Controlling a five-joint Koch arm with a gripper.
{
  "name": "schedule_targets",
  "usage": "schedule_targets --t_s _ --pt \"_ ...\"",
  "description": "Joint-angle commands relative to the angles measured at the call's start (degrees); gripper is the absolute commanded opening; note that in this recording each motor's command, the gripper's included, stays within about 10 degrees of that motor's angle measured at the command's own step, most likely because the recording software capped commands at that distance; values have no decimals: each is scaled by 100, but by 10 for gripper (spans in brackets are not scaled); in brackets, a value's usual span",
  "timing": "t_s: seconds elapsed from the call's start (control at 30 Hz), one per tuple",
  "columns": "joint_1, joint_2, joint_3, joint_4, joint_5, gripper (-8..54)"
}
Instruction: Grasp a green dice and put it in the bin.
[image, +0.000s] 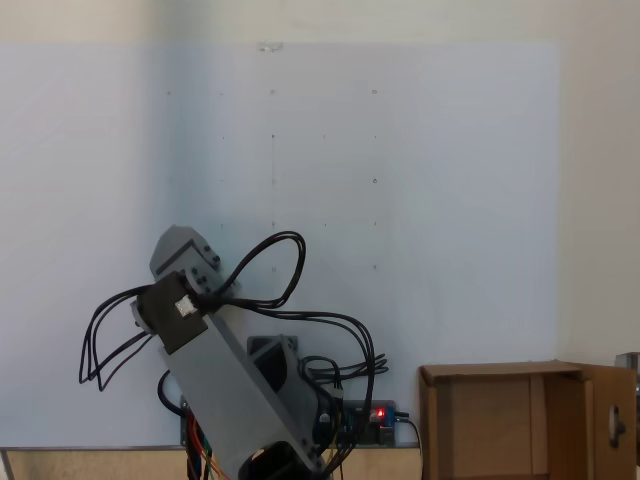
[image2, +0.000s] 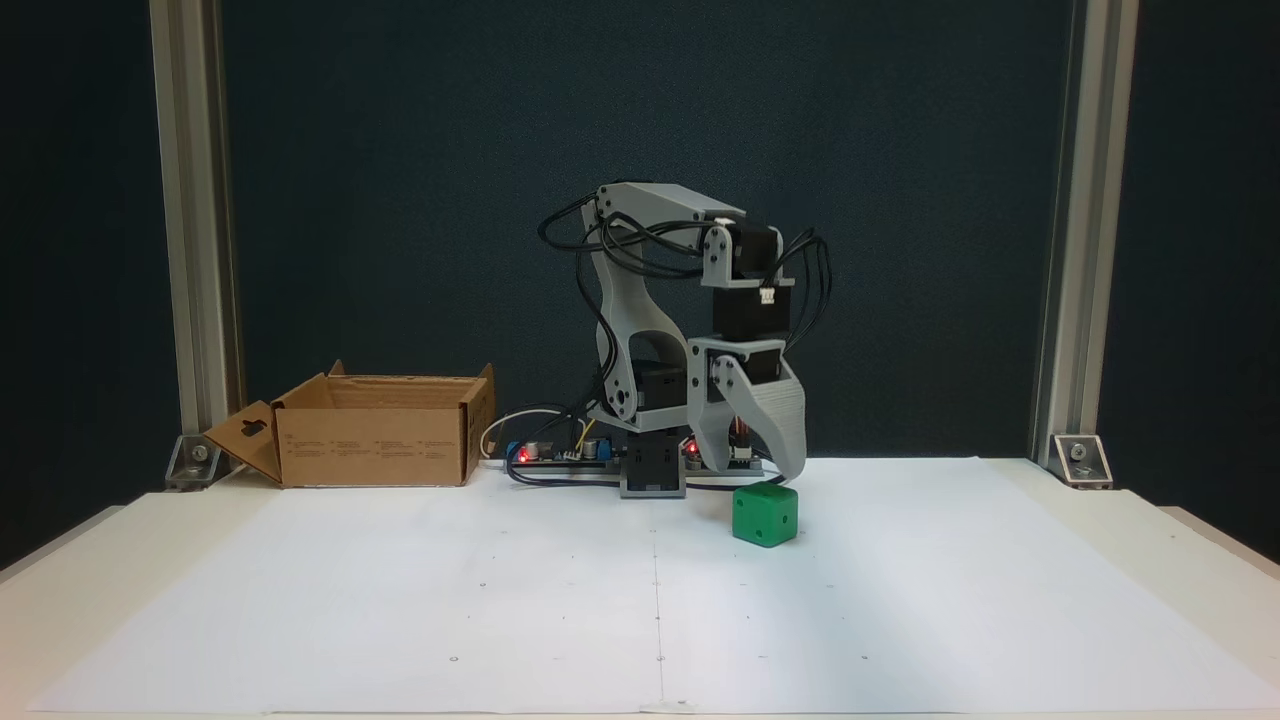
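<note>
Gripper (image2: 755, 468): grey, two-fingered, pointing down from the wrist, jaws spread and holding nothing. Its tips hang just above and slightly behind the green dice (image2: 765, 514), not touching it as far as the side-on fixed view shows.

Green dice: resting on the white paper sheet (image2: 640, 600), right of the arm's base (image2: 652, 470), one pipped face turned to the camera. In the top-down fixed view the arm (image: 235, 385) covers the spot where it would lie.

Arm: folded high, upper link arched over the base, black cables (image2: 600, 240) looping around the elbow.

Bin (image2: 380, 430): brown cardboard box at the far left of the table (image2: 1180, 530), well apart from the dice, flap hanging open on its left side. In the top-down fixed view it sits at the lower right (image: 520, 420).

Risks, as judged:
- A descent slightly off-centre could set one fingertip on the dice's top and push it aside.
- Rounded corners may let it squirt out of a shallow pinch.
- A low swing across could strike the bin's near wall.
</note>
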Motion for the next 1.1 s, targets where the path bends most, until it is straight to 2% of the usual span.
schedule_targets --t_s 0.0,1.07 --pt "0 26 -88 -18 -88 423" --pt "-185 -123 308 -782 325 414"
